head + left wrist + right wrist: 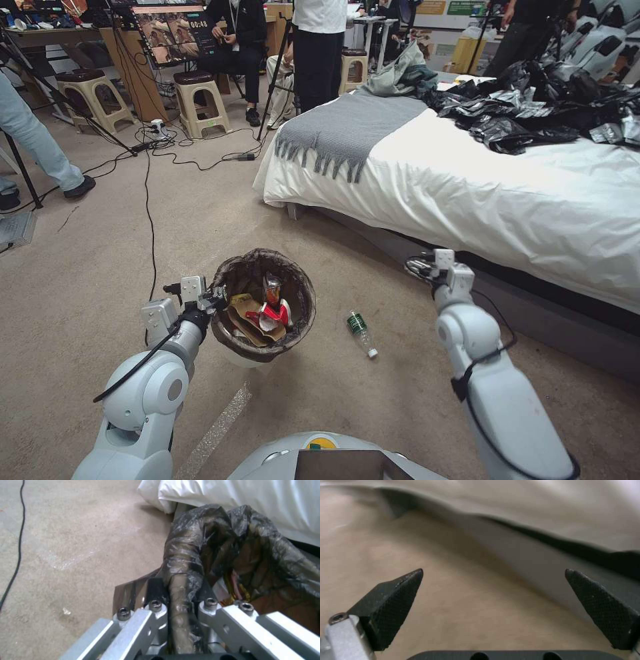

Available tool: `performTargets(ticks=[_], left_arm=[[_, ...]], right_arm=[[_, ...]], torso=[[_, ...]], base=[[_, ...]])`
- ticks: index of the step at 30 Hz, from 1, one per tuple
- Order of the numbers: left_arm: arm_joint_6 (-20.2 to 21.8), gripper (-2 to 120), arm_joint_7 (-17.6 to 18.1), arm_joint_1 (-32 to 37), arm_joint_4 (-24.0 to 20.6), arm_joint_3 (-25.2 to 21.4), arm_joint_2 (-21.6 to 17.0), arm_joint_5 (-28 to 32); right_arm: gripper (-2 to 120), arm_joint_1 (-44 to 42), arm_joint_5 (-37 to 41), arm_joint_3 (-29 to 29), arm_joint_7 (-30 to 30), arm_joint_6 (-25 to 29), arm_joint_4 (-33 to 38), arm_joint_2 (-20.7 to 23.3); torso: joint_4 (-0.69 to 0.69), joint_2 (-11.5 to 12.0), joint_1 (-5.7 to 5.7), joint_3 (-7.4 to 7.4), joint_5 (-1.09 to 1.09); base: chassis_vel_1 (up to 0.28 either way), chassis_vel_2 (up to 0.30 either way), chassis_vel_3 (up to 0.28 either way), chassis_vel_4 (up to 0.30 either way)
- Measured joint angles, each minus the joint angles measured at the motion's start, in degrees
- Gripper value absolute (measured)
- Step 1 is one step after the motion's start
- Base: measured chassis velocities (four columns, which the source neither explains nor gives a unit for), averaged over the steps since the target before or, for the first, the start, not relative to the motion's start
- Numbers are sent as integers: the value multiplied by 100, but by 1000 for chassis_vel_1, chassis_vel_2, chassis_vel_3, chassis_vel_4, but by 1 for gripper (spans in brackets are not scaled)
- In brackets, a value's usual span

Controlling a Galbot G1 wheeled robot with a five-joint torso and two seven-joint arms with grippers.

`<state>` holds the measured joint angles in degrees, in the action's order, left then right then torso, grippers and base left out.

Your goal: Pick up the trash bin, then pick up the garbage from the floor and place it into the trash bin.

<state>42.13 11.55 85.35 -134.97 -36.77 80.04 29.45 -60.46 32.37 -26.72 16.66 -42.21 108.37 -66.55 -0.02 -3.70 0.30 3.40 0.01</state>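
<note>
Item 1, nearest the head camera: the robot's own base, at 6 o'clock in the head view, with both arms reaching forward from it.

Item 2: left gripper [215, 298], at about 8 o'clock. Its fingers are clamped tight on the lined rim of the trash bin [303, 313]; the left wrist view shows a fold of the dark bag liner [186, 555] pinched between the two jaws. The bin appears to hang from this grip, clear of the carpet (judged from the white base showing below the rim).

Item 3: bin contents: red-and-white wrappers [273, 312], a tan paper bag [245, 313] and a yellow scrap beside them.

Item 4: clear green-labelled bottle [361, 333], lying on the carpet just right of the bin, near the view's centre, untouched.

Item 5: right gripper [421, 267], at about 3 o'clock, close to the bed [533, 200] edge. Its dark textured fingers [393, 600] stand spread wide with nothing between them.

Step in hand, as a judgement: bin secured, several pieces already inside, bottle outstanding. The next move calls for the right gripper to come down and toward 7 o'clock to the bottle, straddle its narrow body across the width, and close without rolling it away.
</note>
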Motion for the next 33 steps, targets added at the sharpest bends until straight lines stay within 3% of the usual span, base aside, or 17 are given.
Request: performTargets(ticks=[3,7,9,16,25,33], left_arm=[[0,5,0,13,-6,10,15,-3],[0,5,3,19,-6,14,34,-16],[0,5,-2,20,-6,22,58,-51],[0,5,-44,15,26,18,81,-104],[0,5,-99,-6,81,-3,85,-118],[0,5,-138,-30,154,63,95,-166]], right_arm=[[100,546,425,384,-41,-108,-540,303],[100,944,667,789,-114,-106,-1032,391],[100,1453,654,1417,-318,-88,-1844,269],[100,2015,188,2109,-548,-45,-2944,-353],[100,1939,82,2234,-599,-19,-3230,-683],[100,1651,269,2479,-750,-6,-2664,-609]], torso=[[-2,0,1,0,0],[-2,0,1,0,-2],[-1,0,1,1,-1],[1,1,1,1,-1],[-2,1,0,0,-2],[-2,0,0,0,-1]], base=[[0,0,0,0],[0,0,0,0],[0,0,0,0],[0,0,0,0],[0,0,0,0],[0,0,0,0]])
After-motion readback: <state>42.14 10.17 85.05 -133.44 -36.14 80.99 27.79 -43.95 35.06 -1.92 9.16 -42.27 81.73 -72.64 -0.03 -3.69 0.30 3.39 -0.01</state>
